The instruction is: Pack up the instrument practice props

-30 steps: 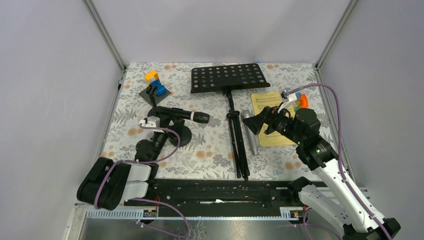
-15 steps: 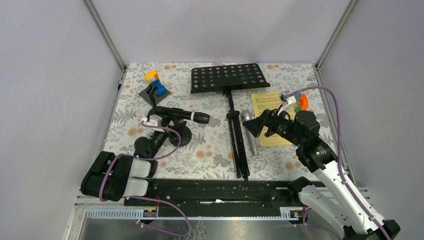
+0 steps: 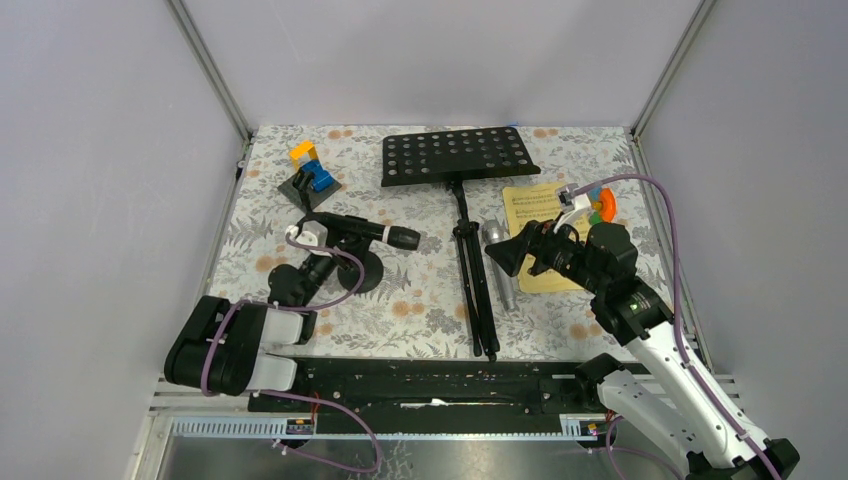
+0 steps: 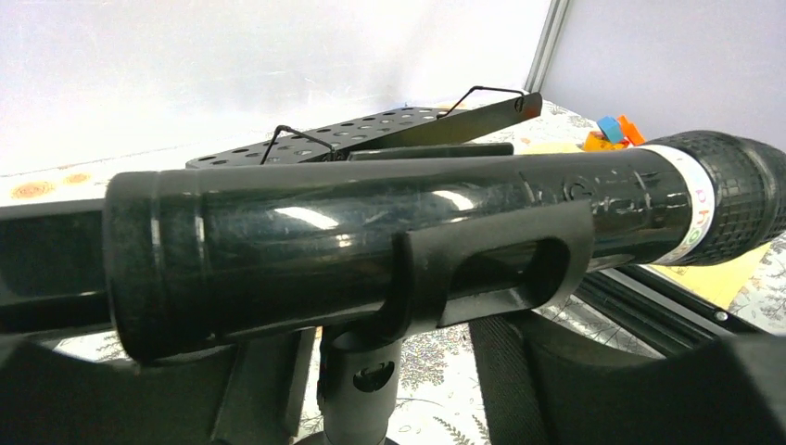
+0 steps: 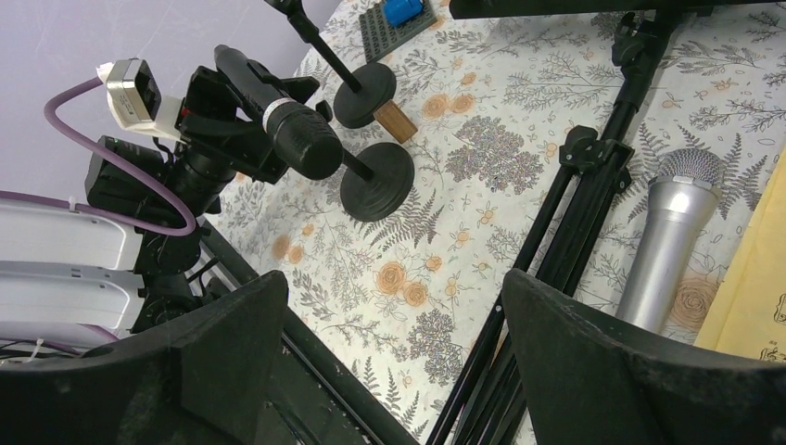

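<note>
The black microphone lies in the clip of a short disc-based post. My left gripper is high beside that post, open. Its fingers stand either side of the post with gaps showing, under the microphone. The silver microphone lies flat beside the music rack's folded tripod legs. The perforated rack lies at the back. My right gripper hovers open over the silver microphone and the legs. The yellow sheet music lies partly under that arm. A second disc-based post stands behind the first.
The yellow-and-blue block build stands at the back left. A small orange-green-blue toy lies by the right wall. A small wooden block sits between the two discs. Walls close in the floral mat on three sides.
My left gripper has shifted slightly at the microphone's post. My right gripper has drifted slightly and stays open.
</note>
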